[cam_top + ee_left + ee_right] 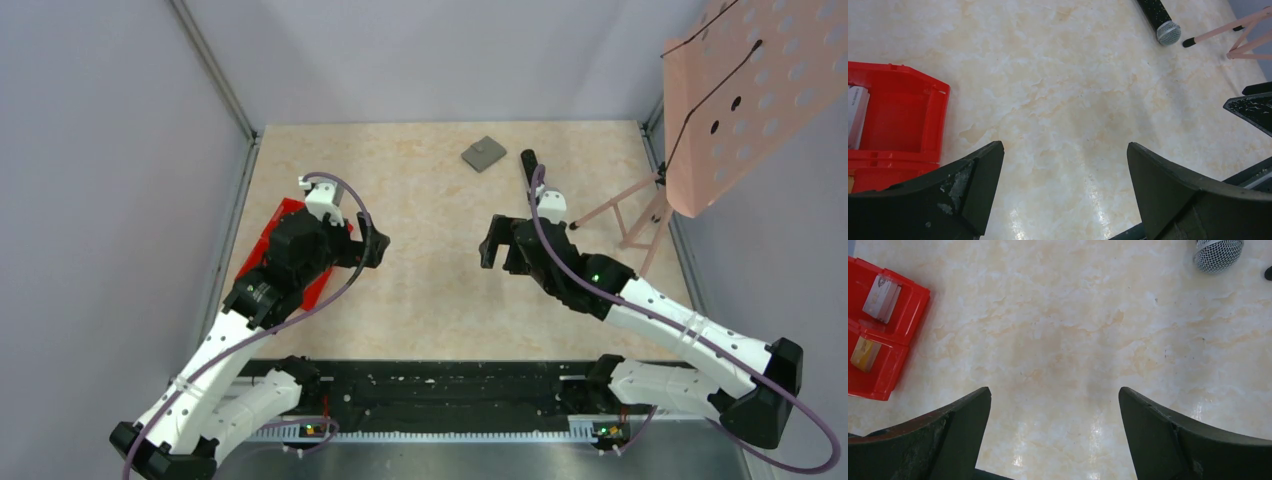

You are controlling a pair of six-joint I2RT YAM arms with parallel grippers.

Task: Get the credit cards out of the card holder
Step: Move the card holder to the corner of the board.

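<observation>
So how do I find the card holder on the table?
Look at the far end of the beige table. The card holder lies flat there, just left of the black microphone. It is the only small grey square, not long and round like the microphone.

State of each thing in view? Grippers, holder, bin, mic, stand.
Left gripper: open, empty.
Right gripper: open, empty.
Small flat grey card holder: lying flat, looks folded shut, untouched.
Red two-compartment plastic bin: upright, pale card in one compartment, yellow card in the other.
Black cylindrical microphone: lying on its side.
Pink perforated board on its stand: standing, board tilted.
</observation>
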